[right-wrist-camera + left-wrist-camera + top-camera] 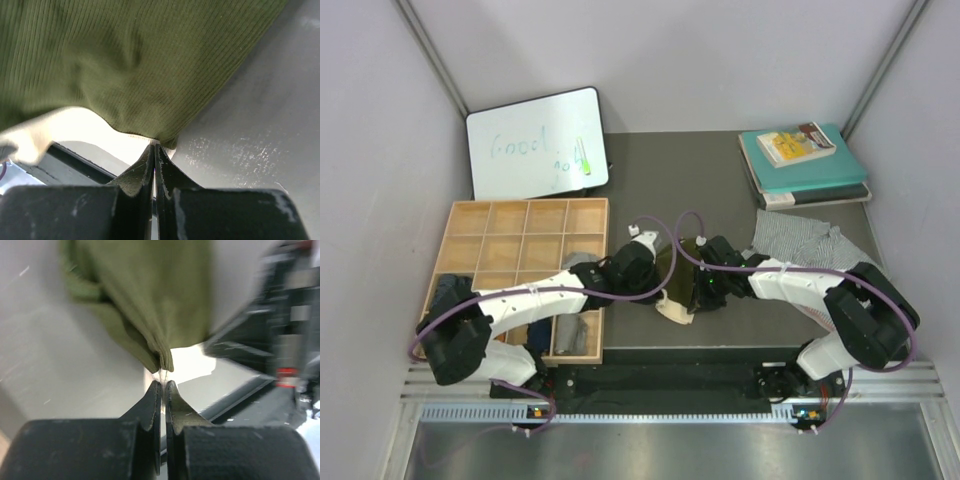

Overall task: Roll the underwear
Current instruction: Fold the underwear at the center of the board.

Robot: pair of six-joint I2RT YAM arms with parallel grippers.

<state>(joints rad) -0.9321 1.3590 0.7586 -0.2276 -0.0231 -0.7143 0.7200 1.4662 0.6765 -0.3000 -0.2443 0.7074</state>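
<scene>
Both tools are in on the olive green cloth underwear with the cream waistband (678,282), bunched at the middle of the tabletop (700,170). Left tool (162,386) at its 9 o'clock: jaws pressed together, the folded corner right at the tips, barely a thread reaching them. Right tool (154,146) at 3 o'clock, clamped tight on the fabric's edge. The finely patterned grey-and-white cloth garment (800,240) lies at 2 o'clock.

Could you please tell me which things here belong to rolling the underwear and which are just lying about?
For the job: olive green underwear.
Lying about: grey-and-white patterned garment; whiteboard; teal books; wooden compartment tray, possibly for storage.
</scene>
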